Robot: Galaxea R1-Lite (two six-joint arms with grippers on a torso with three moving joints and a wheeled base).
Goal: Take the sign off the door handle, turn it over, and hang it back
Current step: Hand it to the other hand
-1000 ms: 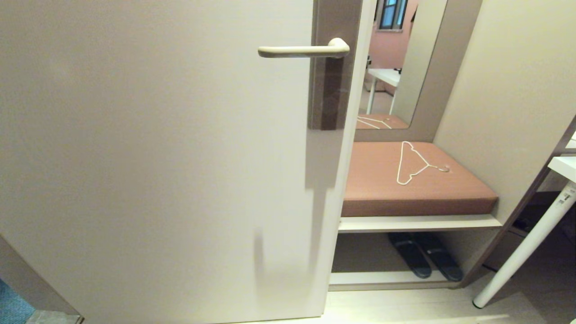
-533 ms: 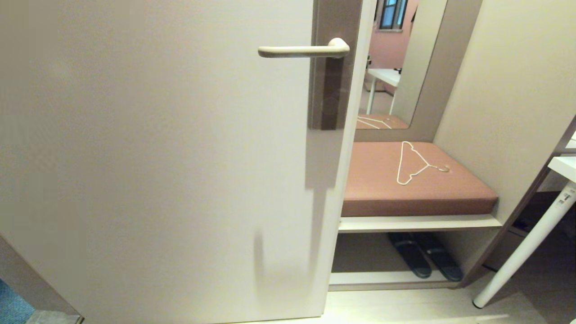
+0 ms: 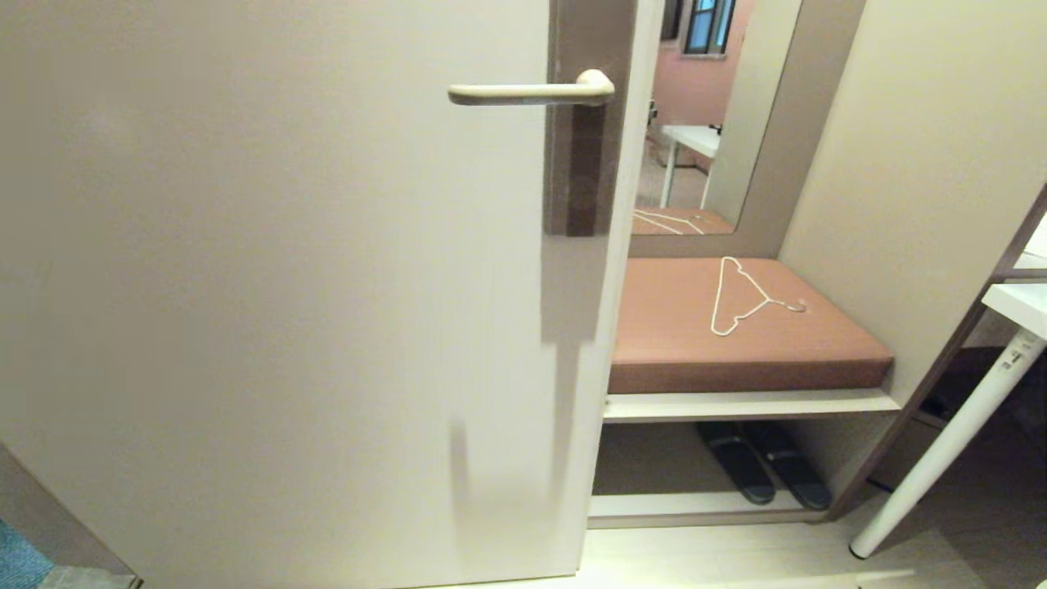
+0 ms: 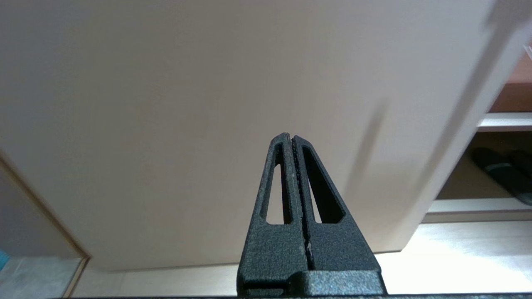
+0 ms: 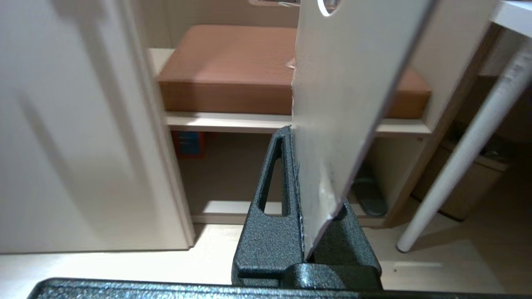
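Entryway, pale door [image 3: 286, 286] ajar beside a bench nook.
Right gripper [image 5: 296, 137]: fingers clamped on the sign [image 5: 345, 95], white face showing, no lettering readable.
Left gripper [image 4: 292, 139]: fingers pressed together, empty, before the door.
Door handle [image 3: 532, 92]: bare.
Bench cushion [image 3: 736, 360]: white wire hanger [image 3: 740, 298] lying on it.

No words or numbers can be read. The sign [image 5: 345, 83] shows only a blank white side. The small label on the table leg [image 3: 1013, 357] is too tiny to read.
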